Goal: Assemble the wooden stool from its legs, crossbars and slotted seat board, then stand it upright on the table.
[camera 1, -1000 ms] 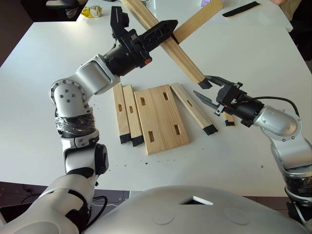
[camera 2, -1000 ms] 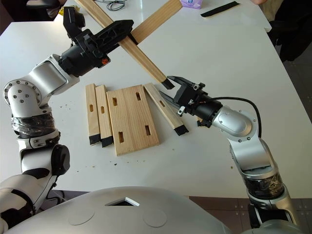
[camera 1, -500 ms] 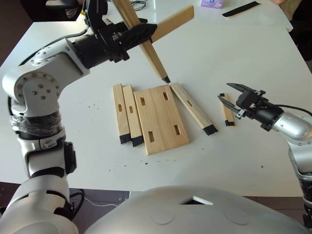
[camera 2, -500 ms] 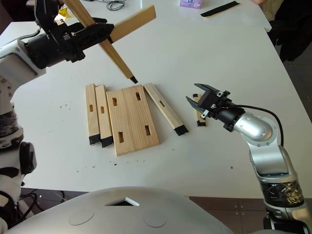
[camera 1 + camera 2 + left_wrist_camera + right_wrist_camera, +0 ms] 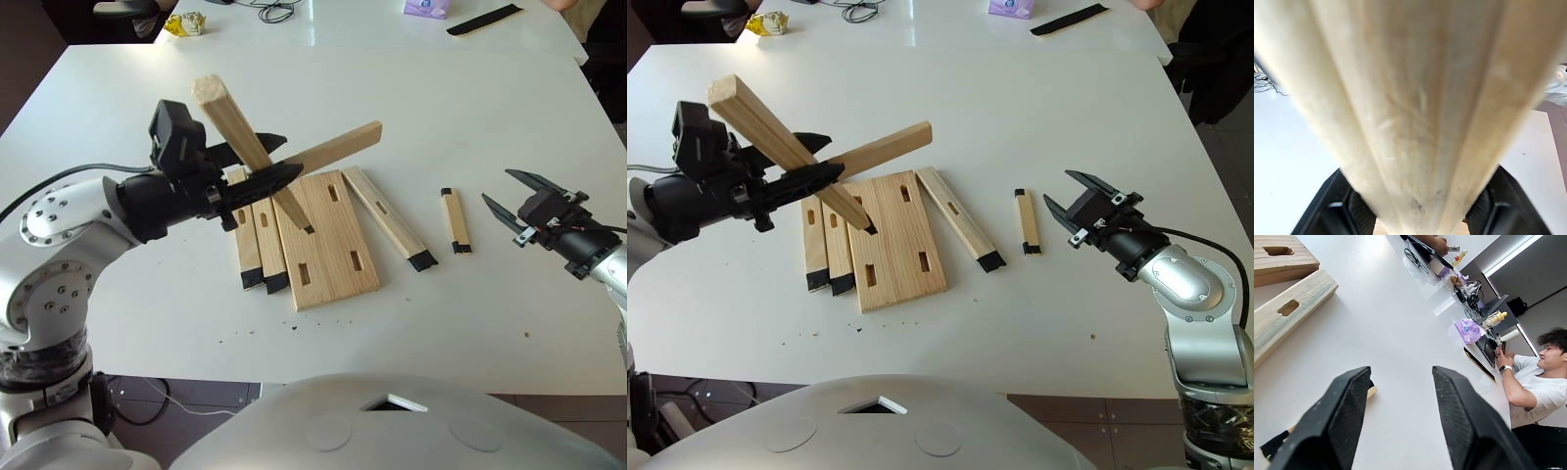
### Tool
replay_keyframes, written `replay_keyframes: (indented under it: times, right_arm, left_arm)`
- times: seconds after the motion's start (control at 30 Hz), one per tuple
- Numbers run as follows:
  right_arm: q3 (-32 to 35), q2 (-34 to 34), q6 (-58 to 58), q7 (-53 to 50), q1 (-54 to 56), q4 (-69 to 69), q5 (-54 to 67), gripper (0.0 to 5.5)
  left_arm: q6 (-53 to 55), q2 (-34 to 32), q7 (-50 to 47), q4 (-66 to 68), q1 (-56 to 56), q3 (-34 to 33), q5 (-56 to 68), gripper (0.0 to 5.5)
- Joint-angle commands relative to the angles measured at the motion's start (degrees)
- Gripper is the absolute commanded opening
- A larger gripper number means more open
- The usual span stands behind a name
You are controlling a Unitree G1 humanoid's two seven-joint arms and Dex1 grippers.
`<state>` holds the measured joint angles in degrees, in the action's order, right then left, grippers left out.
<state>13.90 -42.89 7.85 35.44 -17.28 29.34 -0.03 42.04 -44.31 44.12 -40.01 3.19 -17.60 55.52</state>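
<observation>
Well, the job looked only just begun. The table (image 5: 490, 108) had most of the parts lying flat on it. The seat board (image 5: 333, 259) lay in the middle with its four slots showing, and nothing was pushed into them. Two sticks were joined into a cross (image 5: 338, 147), and that seemed to be the only bit put together. The cross was up in the air, and the dark tip of its long stick (image 5: 230, 117) pointed down at the board near a top slot. I could not tell if the tip touched the wood. Two legs (image 5: 247, 250) lay side by side, just beside the board's left edge. A third leg (image 5: 387, 215) lay tilted, just beside its right edge. A short crossbar (image 5: 454, 220) lay on its own, farther right. My guess was that the legs had to go into the slots, then the stool had to be stood up. The left gripper (image 5: 272, 162) was pinching the cross where the two sticks met. The right gripper (image 5: 1060, 188) had its fingers partly open and held nothing. It hung over the table near the crossbar, not touching it.
</observation>
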Motion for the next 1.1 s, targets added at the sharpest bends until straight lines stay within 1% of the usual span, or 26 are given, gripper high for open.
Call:
replay_keyframes:
  times: [0.03, 0.23, 0.4, 0.67, 1.1]
  right_arm:
    - [0.74, -0.09, 1.17, 0.38, 0.59, 1.14, 0.57, 2.31]
    - [1.4, 0.33, 1.58, 0.07, 0.4, 1.24, 0.61, 2.31]
    - [1.61, 0.55, 1.45, 0.29, -0.03, 1.35, 0.62, 2.31]
    - [1.11, 0.27, 1.6, 0.95, 1.9, 0.63, 0.81, 2.31]
    - [-0.12, 0.59, 1.7, 1.19, 3.26, 0.46, 0.66, 2.31]
  left_arm:
    - [-4.26, -1.64, 5.79, -2.27, -4.19, 0.53, -2.58, 2.05]
    - [-10.91, -1.58, 11.78, -1.07, -9.04, 1.41, -8.17, 2.05]
    - [-15.97, -0.12, 13.73, 0.01, -12.48, 3.03, -12.46, 2.05]
    - [-20.88, 3.14, 12.09, -0.09, -17.48, 5.44, -16.23, 2.05]
    - [-26.36, 3.77, 12.12, -0.33, -23.02, 6.77, -18.81, 2.05]
